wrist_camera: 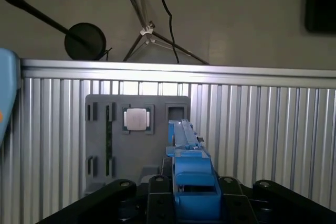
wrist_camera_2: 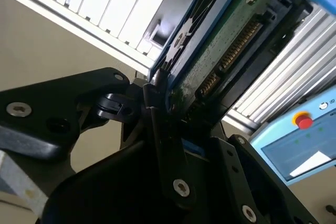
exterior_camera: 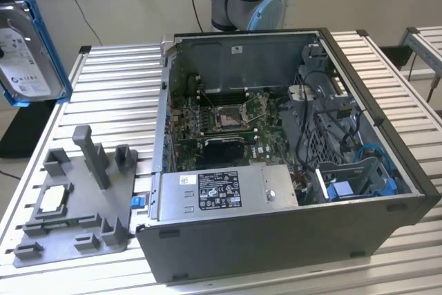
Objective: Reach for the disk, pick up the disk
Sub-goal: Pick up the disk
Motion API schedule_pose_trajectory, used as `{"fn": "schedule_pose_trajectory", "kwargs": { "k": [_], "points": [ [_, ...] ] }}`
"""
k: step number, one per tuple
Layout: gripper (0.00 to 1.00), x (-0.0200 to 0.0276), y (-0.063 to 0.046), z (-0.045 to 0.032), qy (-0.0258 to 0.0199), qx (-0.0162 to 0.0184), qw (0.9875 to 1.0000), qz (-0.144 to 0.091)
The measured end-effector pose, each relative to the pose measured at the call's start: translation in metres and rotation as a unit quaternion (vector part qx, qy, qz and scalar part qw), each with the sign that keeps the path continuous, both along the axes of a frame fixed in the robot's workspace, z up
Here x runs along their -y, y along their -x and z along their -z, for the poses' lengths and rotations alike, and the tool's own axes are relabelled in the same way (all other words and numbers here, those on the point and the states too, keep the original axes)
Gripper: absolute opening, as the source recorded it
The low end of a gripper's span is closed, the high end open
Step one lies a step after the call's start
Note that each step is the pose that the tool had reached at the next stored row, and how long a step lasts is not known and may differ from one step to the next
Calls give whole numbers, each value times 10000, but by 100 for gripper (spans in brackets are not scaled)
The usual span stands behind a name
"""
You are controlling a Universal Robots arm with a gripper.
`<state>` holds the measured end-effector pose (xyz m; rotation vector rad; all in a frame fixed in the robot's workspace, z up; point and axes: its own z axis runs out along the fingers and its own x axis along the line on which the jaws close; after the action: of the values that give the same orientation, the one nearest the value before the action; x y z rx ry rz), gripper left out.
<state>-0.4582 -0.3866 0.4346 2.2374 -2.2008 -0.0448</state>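
My gripper [wrist_camera_2: 181, 116] is clamped shut on the disk [wrist_camera_2: 231, 40], with black metal fingers [wrist_camera_2: 157, 124] pinching one edge of it. It is a flat rectangular slab. In the second wrist view its underside shows bare green circuit board with a row of gold contacts. In the exterior view the disk [exterior_camera: 26, 53] shows a smooth silver-grey face with a white label, framed by a glossy blue plastic bracket [exterior_camera: 50, 46].

There it hangs clear of the ribbed aluminium table [exterior_camera: 117, 81], at the exterior view's left. It stands on edge with the label toward that camera, its long axis near upright and a little tilted.

In the first wrist view I see the disk [wrist_camera: 191, 171] edge-on, its length running away from me. Beyond it a grey moulded tray [wrist_camera: 105, 129] carries a small square chip [wrist_camera: 137, 119]. The open dark metal case [exterior_camera: 276, 240] sits well apart.
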Motion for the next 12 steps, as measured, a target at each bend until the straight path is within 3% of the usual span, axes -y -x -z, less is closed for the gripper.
{"fn": "schedule_pose_trajectory", "kwargs": {
  "k": [12],
  "points": [
    [0,0,0,-241,0,0,10000,0]
  ]
}}
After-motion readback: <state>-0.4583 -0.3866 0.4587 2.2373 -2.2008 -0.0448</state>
